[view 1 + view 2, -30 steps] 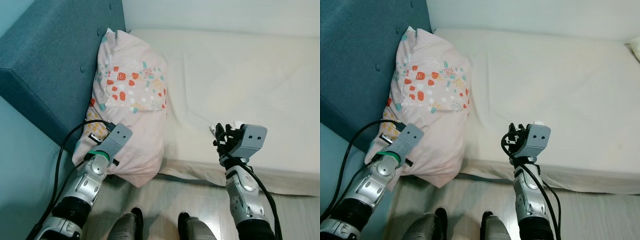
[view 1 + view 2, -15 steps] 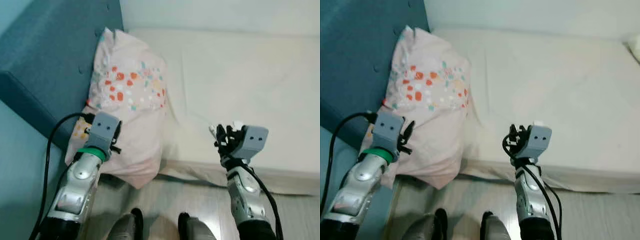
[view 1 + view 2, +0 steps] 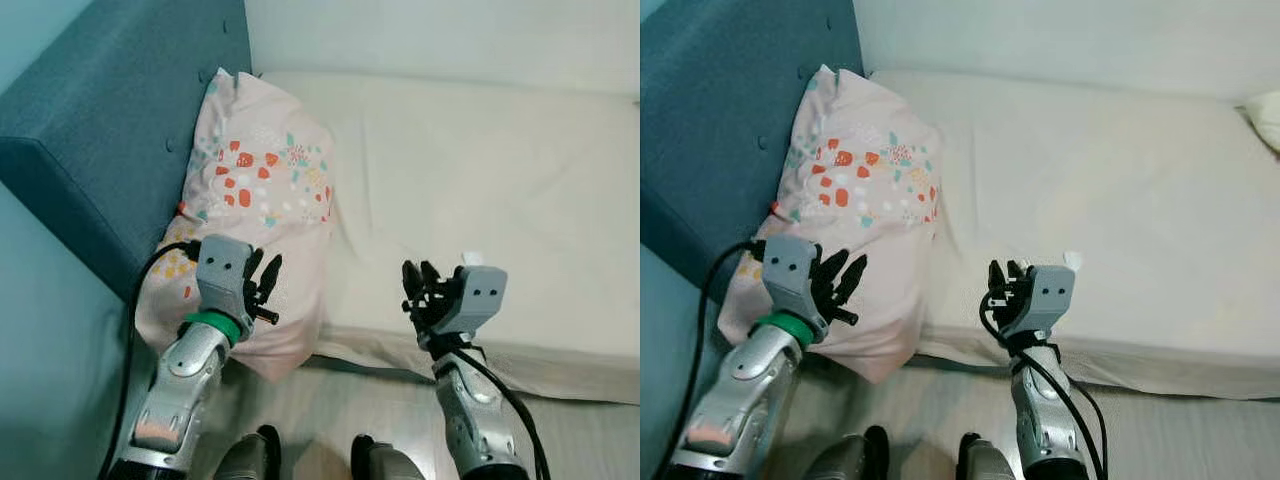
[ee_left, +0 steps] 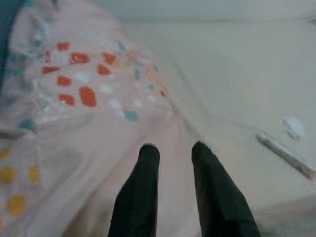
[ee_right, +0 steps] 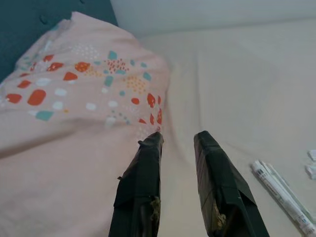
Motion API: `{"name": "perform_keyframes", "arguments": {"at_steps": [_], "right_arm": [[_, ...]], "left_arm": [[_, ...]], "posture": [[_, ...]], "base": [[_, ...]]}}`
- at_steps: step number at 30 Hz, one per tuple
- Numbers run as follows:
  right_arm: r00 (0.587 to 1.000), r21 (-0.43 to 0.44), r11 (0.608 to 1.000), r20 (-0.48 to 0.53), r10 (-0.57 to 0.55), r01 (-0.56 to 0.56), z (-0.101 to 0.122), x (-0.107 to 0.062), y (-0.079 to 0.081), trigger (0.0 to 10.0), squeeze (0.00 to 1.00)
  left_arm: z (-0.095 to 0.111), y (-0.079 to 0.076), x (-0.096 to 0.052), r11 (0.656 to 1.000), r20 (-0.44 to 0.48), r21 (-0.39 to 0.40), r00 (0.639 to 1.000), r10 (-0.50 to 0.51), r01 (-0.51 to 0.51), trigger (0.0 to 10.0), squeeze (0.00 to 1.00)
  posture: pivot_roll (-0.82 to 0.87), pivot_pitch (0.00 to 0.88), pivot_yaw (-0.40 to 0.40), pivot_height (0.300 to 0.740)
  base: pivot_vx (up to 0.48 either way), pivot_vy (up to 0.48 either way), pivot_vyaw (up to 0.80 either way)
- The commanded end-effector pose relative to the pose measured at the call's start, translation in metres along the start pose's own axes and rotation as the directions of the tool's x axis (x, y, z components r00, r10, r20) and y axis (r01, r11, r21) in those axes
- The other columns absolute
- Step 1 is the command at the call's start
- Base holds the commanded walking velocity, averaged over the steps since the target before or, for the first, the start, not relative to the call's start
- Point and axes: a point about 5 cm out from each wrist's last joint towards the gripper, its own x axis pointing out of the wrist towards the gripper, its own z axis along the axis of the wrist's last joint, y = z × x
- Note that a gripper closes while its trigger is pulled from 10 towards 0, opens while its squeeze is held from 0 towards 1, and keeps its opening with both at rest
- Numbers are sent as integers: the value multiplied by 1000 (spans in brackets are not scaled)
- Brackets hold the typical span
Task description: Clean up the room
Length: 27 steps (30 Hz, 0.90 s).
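Observation:
A pink pillow (image 3: 262, 195) with red, teal and yellow spots leans against the teal headboard (image 3: 110, 120) at the left end of the cream mattress (image 3: 480, 170). My left gripper (image 3: 262, 285) hovers in front of the pillow's lower part, open and holding nothing; its fingertips (image 4: 149, 149) point over the pink cover. My right gripper (image 3: 415, 285) is above the mattress's front edge, open and empty, with the pillow (image 5: 74, 108) ahead of it to the left.
A thin white stick-like item (image 5: 282, 197) and small white scraps (image 4: 295, 127) lie on the mattress near the right gripper. Another pale cushion (image 3: 1265, 112) peeks in at the far right. Wooden floor (image 3: 340, 410) and my feet are below the bed's edge.
My left arm has come up from the pillow's lower left edge and swung right, its fingers now spread in front of the pillow. The right gripper has shifted slightly left and down.

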Motion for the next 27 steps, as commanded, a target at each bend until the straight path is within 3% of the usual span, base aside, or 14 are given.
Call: {"name": "perform_keyframes", "arguments": {"at_steps": [1,3,5,9,12,27], "right_arm": [[1000,16,1000,-27,0,1,-8,-3,3,10000,0],[1000,22,1000,-29,2,-1,-8,-3,3,10000,0],[999,36,999,-42,1,1,-10,-1,6,10000,0],[998,83,996,-57,-15,20,-13,2,7,10000,0],[995,127,992,-103,-17,30,-22,2,9,10000,0],[993,109,994,-116,9,4,-26,4,11,10000,0]], "left_arm": [[-7,-2,0,1000,-33,0,999,4,-4,10000,0],[-7,-3,1,1000,-37,-4,999,3,-3,10000,0],[-13,-3,4,992,-99,-130,995,-4,-9,10000,0],[-17,-2,10,984,-131,-177,991,-10,-13,10000,0],[-24,1,13,994,-151,-112,989,-5,-13,10000,0],[-29,6,17,999,-112,48,994,16,-11,10000,0]], "posture": [[18,103,41,740],[18,103,41,740],[8,98,49,740],[4,91,54,740],[6,64,52,740],[1,64,48,740]], "base": [[0,0,0],[0,0,0],[0,0,0],[0,0,0],[0,0,0],[0,-36,0]]}}
